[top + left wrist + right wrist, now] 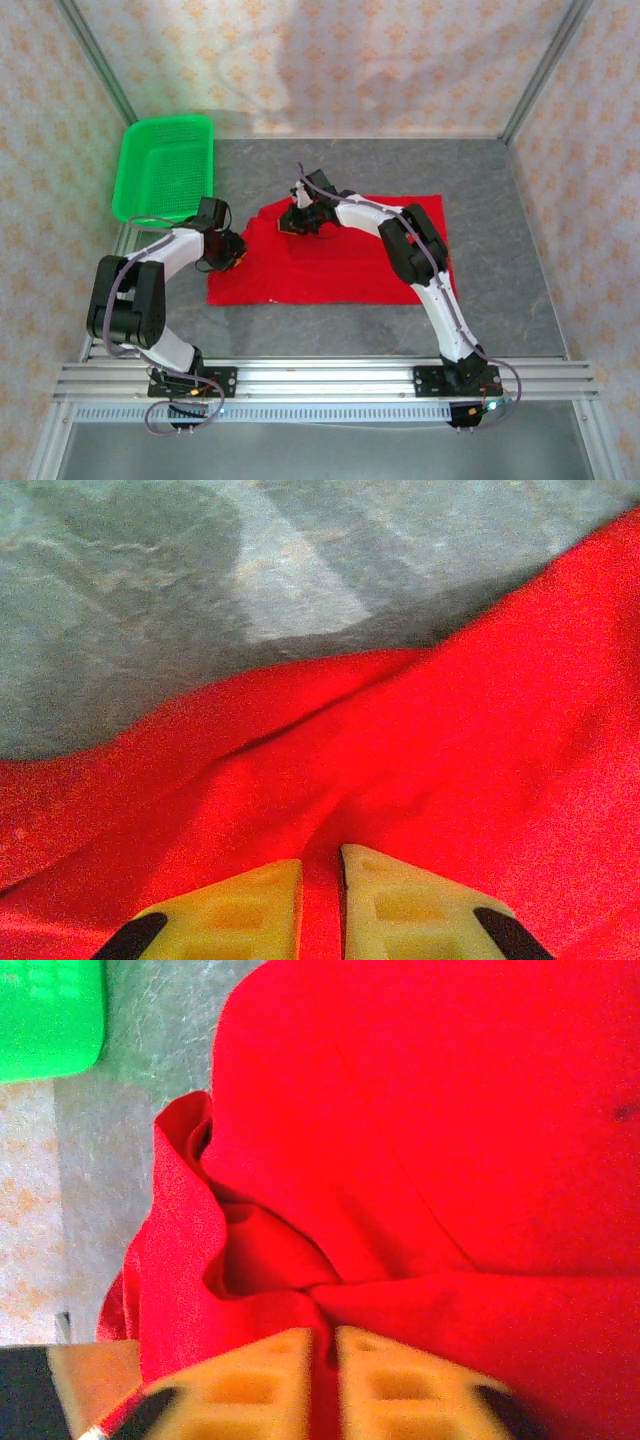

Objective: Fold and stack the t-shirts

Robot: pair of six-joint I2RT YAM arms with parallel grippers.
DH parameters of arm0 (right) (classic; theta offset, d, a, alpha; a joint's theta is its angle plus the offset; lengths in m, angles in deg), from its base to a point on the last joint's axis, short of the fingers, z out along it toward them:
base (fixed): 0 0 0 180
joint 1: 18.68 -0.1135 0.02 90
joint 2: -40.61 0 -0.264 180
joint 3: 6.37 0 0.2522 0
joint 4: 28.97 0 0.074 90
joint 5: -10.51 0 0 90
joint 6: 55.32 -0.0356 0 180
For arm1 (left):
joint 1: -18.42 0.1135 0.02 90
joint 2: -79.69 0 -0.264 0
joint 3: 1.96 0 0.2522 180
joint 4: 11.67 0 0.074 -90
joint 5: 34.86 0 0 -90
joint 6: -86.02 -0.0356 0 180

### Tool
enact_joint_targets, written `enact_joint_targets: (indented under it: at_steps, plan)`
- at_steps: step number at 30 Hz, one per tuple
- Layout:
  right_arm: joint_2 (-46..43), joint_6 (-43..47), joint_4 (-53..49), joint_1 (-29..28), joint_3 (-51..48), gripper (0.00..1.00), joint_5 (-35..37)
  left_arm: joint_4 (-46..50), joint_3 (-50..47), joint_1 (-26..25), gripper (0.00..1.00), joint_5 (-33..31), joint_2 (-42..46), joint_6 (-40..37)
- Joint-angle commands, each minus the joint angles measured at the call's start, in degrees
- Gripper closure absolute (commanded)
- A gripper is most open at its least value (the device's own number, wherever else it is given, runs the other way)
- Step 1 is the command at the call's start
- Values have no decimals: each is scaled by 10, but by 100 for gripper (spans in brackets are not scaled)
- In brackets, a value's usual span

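red t-shirt [340, 265], left claw [320, 870] part open over its edge, right claw [322, 1345] closed on a bunched fold

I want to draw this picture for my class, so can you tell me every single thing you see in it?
t-shirt: one, red, middle of the table, partly bunched
basket: one, green, far left corner of the table
table: one, grey, under everything
rail: one, silver, along the near edge
left end effector: one, yellow fingers, over the t-shirt's left edge
right end effector: one, yellow fingers, pinching the t-shirt's far side
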Motion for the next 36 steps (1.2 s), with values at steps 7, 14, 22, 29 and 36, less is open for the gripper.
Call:
enact_joint_targets:
  at_steps: [7,14,22,29,36]
  plan:
    - [-70,-54,70,29,-65,100,45,7,-36,0,84,-46,-25,-9]
    - [-60,-59,62,31,-63,99,40,-1,-27,-1,84,-36,-25,-16]
    - [-139,-72,67,51,-102,63,38,38,63,-14,66,11,51,-25]
    - [-272,29,-138,125,-116,38,111,121,264,-32,44,8,5,-76]
    - [-350,127,-227,244,-184,27,112,211,502,-46,44,42,-231,-160]
